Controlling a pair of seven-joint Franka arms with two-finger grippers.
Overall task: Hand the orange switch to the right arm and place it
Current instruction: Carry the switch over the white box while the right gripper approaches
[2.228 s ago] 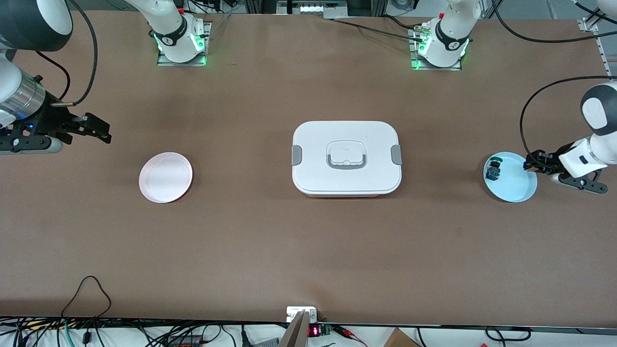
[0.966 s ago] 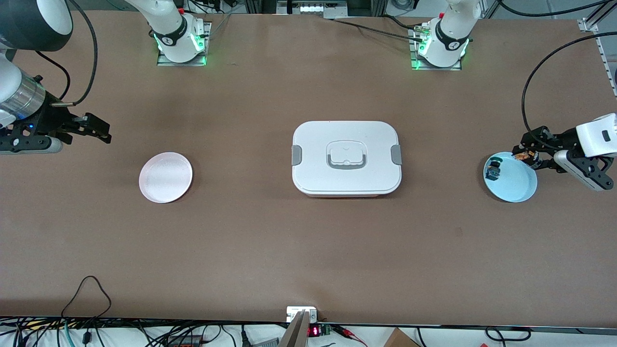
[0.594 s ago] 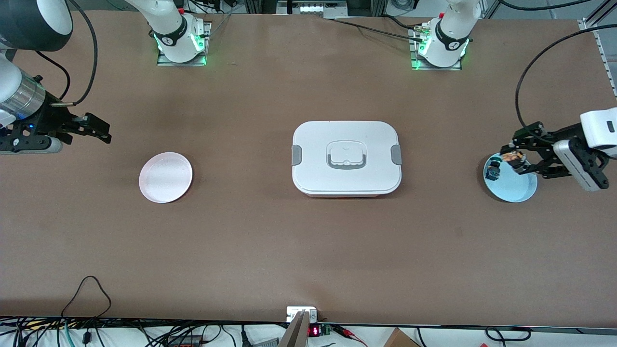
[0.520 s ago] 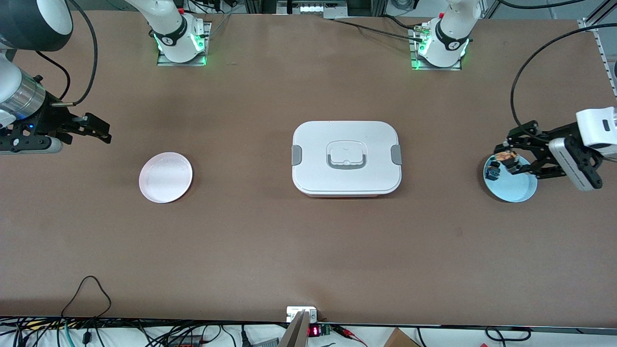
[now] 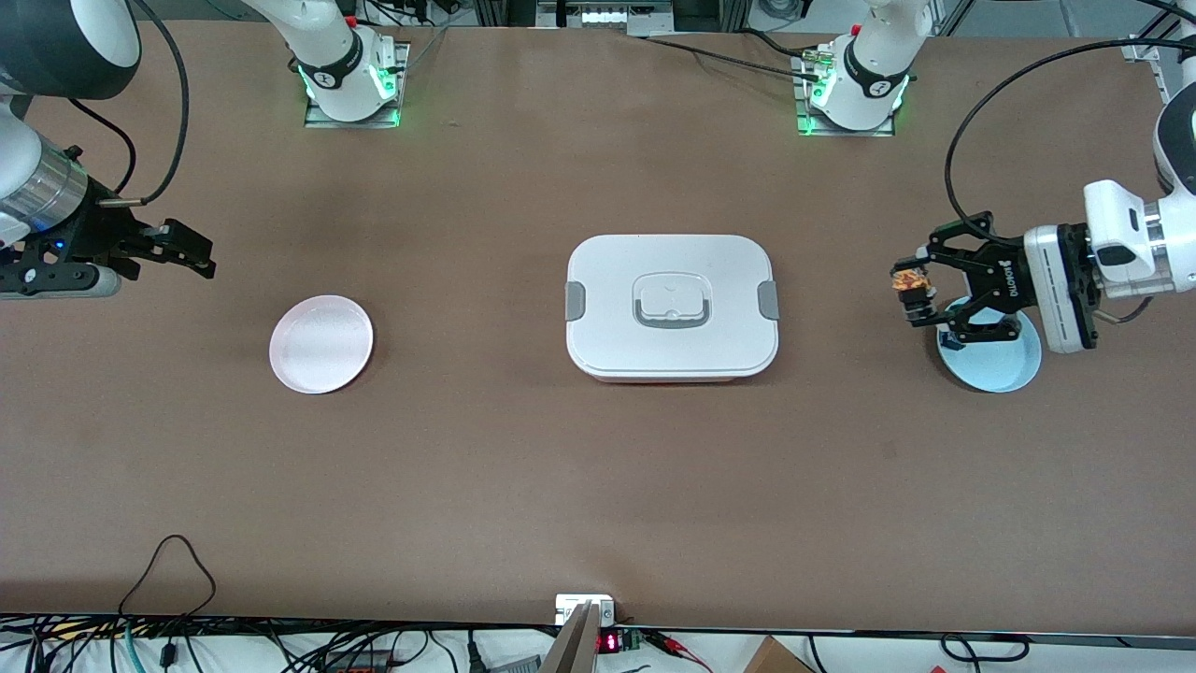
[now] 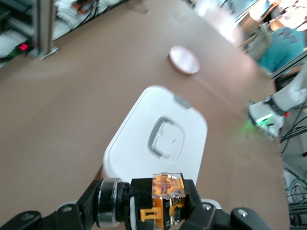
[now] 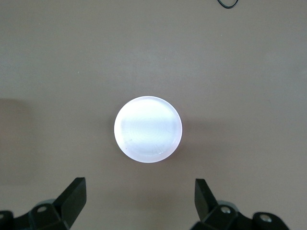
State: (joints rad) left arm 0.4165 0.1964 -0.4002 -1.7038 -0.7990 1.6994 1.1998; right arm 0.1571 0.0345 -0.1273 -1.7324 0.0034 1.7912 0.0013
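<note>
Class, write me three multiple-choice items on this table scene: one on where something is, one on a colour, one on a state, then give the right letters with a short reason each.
1. Where is the orange switch?
A. On the pink plate
B. Held by the left end effector
C. On the lunch box

2. What colour is the plate at the left arm's end of the table?
A. Light blue
B. Pink
C. Green

3. How does the right end effector stand?
A. Shut on a switch
B. Shut, holding nothing
C. Open, holding nothing

Key: 1 B, its fingers pinch the switch in the air; 2 A, the plate is pale blue; 3 C, its wrist view shows spread fingers above the pink plate.
</note>
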